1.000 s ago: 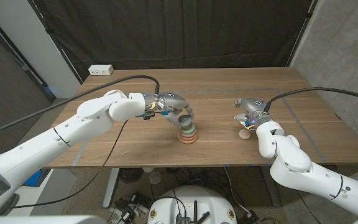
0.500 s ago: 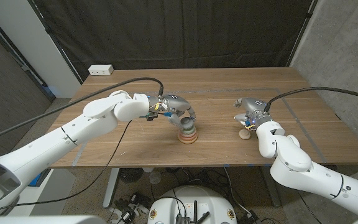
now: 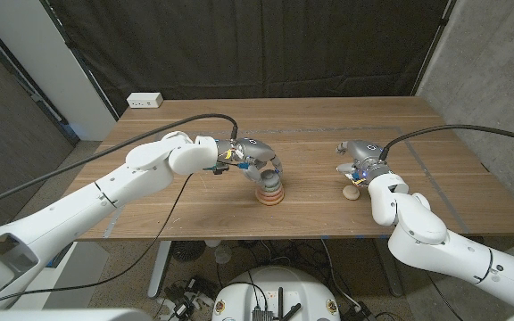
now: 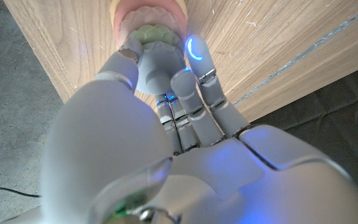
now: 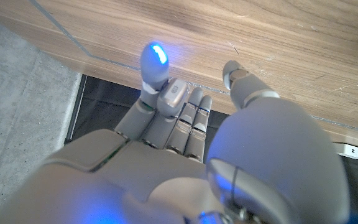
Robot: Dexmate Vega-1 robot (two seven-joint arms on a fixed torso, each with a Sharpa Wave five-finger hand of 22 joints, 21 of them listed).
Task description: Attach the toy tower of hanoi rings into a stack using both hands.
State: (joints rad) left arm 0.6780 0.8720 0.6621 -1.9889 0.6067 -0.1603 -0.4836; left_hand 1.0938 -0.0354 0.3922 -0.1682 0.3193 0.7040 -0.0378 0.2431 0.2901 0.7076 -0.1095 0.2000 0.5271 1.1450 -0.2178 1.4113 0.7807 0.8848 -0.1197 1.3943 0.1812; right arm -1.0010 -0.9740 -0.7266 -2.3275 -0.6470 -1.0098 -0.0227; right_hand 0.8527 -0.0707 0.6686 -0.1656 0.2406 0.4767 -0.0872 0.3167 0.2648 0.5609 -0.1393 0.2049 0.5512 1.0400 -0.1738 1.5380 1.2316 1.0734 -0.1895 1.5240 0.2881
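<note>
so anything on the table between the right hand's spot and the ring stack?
Nothing visible. In the head view the wood between the right hand and the ring stack is bare. A small wooden piece lies by the right hand. The left hand is over the stack itself.

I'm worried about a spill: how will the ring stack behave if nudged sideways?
The ring stack would probably slide rather than tip: its widest ring sits at the bottom on smooth wood. The loose-looking upper rings might shift, though the left robot hand on top likely steadies them.
</note>
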